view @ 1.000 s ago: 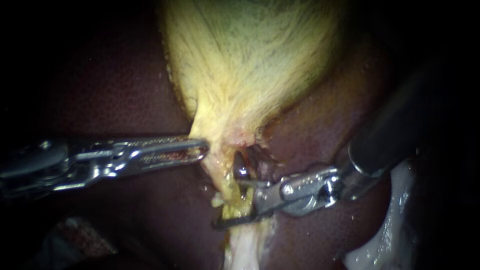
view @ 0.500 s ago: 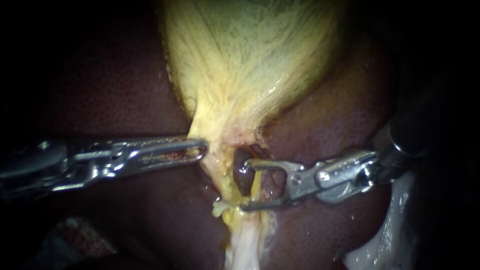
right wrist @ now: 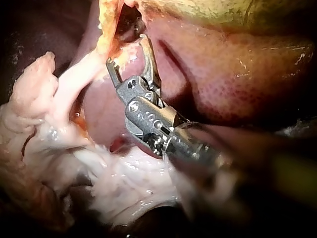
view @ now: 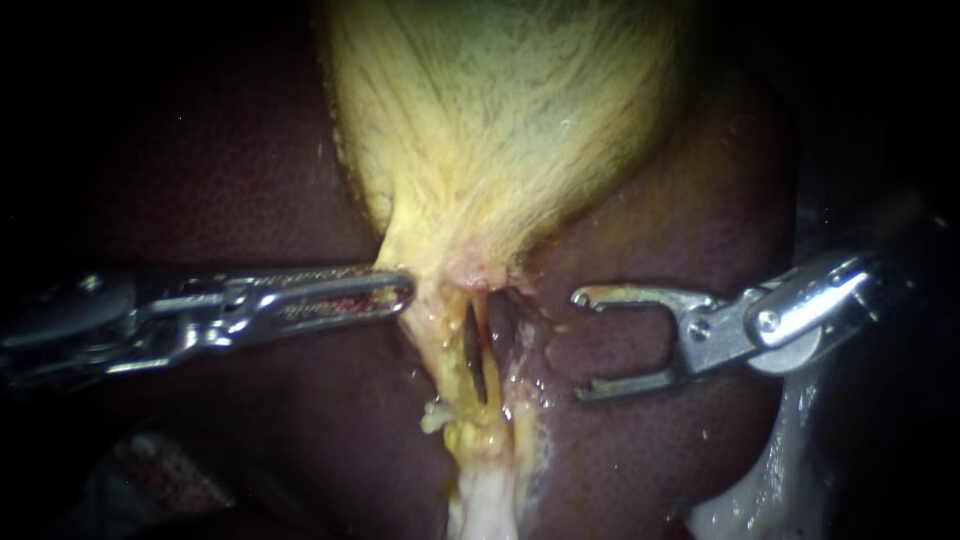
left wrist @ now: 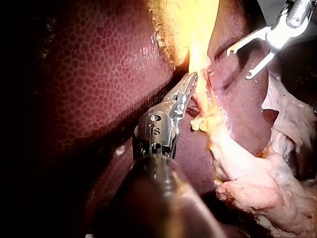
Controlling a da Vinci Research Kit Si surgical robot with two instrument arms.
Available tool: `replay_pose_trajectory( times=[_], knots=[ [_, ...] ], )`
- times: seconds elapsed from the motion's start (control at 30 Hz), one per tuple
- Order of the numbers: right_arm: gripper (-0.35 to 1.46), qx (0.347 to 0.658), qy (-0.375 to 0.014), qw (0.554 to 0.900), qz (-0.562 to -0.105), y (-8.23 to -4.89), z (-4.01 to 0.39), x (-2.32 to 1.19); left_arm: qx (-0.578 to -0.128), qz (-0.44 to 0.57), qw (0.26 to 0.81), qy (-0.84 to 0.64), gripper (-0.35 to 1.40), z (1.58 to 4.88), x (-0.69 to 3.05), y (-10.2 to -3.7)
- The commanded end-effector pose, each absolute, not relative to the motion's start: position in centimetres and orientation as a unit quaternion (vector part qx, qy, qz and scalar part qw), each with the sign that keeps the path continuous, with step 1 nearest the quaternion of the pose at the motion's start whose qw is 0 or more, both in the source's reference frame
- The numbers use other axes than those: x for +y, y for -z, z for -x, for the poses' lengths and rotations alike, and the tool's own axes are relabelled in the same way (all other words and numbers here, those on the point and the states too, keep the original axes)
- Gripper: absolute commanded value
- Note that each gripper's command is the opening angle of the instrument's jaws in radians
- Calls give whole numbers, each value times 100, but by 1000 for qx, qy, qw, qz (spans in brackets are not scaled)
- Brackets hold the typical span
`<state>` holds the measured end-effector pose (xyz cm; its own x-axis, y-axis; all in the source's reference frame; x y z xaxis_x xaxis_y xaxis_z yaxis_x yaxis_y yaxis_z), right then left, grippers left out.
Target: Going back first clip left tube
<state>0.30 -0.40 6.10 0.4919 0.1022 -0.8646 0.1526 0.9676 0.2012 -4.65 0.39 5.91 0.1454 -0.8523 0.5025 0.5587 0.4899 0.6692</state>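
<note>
The yellow gallbladder [view: 500, 120] narrows to a neck over the dark liver [view: 220, 170]. My left instrument [view: 405, 290] comes in level from the left, its jaws shut on the neck's left edge; the left wrist view shows the left instrument [left wrist: 192, 79] biting the yellow tissue. Below the neck a pale clip [view: 475, 350] end shows at the left tube's lower left. My right instrument [view: 578, 345] stands off to the clip's right over the liver, jaws wide open and empty. The right instrument [right wrist: 126, 49] appears the same in its own view, and the right instrument [left wrist: 237, 62] hangs beyond the neck.
Pale fatty tissue [view: 485, 500] trails down from the tubes and spreads in folds [right wrist: 74, 163] beside my right shaft. A whitish flap [view: 770, 480] lies at the lower right. Liver surrounds the neck on both sides.
My right instrument has drawn back to the right, off the tube, with its jaws open. A dark gap between the tubes now shows where they were. The left instrument has held still.
</note>
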Motion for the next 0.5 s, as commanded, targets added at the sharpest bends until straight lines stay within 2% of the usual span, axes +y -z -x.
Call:
replay_pose_trajectory(
  times=[0.03,0.5],
  knots=[
    [60,505,16,854,-125,-609,-30,-40,-446,-164,739,478,-1,466,39,-593],
    [60,514,24,849,-117,-601,-27,-39,-444,-161,746,470,-1,497,22,-639]
  ],
)
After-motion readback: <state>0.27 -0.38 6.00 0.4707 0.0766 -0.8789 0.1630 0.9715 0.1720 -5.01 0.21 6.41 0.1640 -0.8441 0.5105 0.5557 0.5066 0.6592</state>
